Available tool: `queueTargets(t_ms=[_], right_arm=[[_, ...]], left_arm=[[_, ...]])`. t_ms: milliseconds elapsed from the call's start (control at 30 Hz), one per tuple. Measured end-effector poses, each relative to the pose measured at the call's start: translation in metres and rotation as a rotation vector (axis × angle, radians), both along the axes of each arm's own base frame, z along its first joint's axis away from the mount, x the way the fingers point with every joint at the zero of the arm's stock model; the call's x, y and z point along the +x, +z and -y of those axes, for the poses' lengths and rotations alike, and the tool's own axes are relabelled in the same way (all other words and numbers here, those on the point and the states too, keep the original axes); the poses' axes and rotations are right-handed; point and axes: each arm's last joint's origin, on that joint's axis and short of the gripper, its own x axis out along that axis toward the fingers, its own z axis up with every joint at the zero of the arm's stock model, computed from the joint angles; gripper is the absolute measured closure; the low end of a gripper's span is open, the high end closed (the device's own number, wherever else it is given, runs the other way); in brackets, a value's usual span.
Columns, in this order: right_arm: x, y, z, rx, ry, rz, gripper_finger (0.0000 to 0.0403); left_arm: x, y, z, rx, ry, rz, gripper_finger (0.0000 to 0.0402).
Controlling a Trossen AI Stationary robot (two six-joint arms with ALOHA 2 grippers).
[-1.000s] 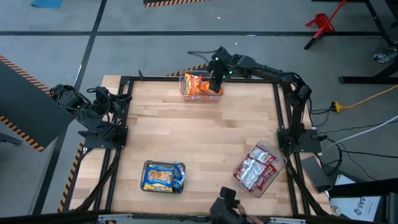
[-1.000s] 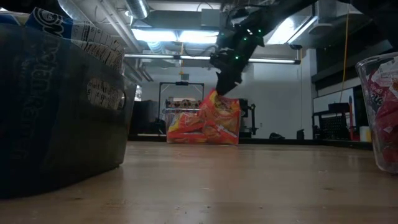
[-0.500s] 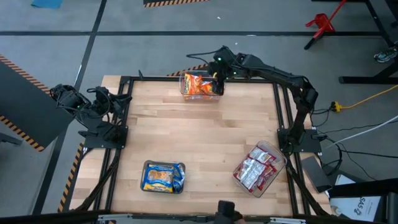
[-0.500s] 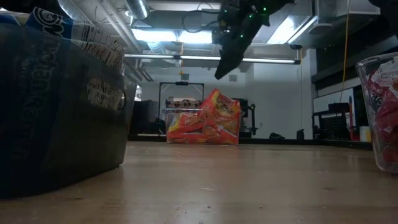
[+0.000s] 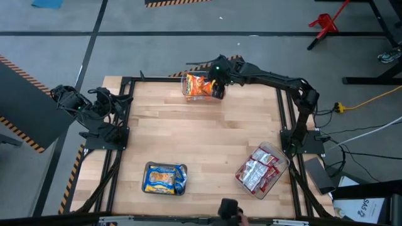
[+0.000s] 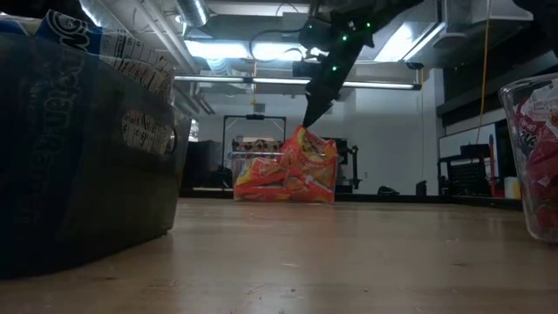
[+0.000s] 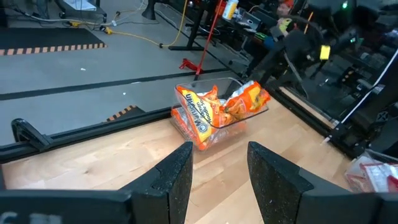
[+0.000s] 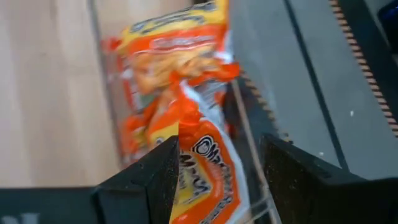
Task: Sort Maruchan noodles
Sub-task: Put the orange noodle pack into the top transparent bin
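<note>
Release is seen at twelve o'clock: the right gripper (image 6: 307, 118), parted and empty, is lifted off the orange packets (image 5: 200, 85); sorting appears nearly complete.

A: Where do the glossy orange-red Maruchan ramen packets (image 5: 200, 86) sit?

B: Heaped in a clear tub at the far edge of the surface, crumpled against one another. One packet (image 6: 314, 153) stands on edge and pokes above the rest, tilted.

A: And the blue-and-yellow packets (image 5: 164, 178)?

B: Piled in a tub near the front edge, left of centre, lying mostly flat.

A: The red-and-white ones (image 5: 258, 171)?

B: Stacked in a clear tub at the front right, overlapping, well apart from the other two groups.
</note>
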Motion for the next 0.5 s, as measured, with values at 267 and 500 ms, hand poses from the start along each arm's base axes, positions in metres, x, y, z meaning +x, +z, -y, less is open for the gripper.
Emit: queueTargets(t_ms=[267, 500], right_arm=[[-0.015, -0.005, 0.046, -0.032, -0.076, 0.095, 0.0196], [-0.019, -0.032, 0.08, 0.012, -0.11, 0.126, 0.0196]], left_arm=[[-0.001, 0.0, -0.001, -0.024, 0.034, 0.043, 0.0255], [-0.002, 0.002, -0.003, -0.034, 0.123, 0.161, 0.0255]])
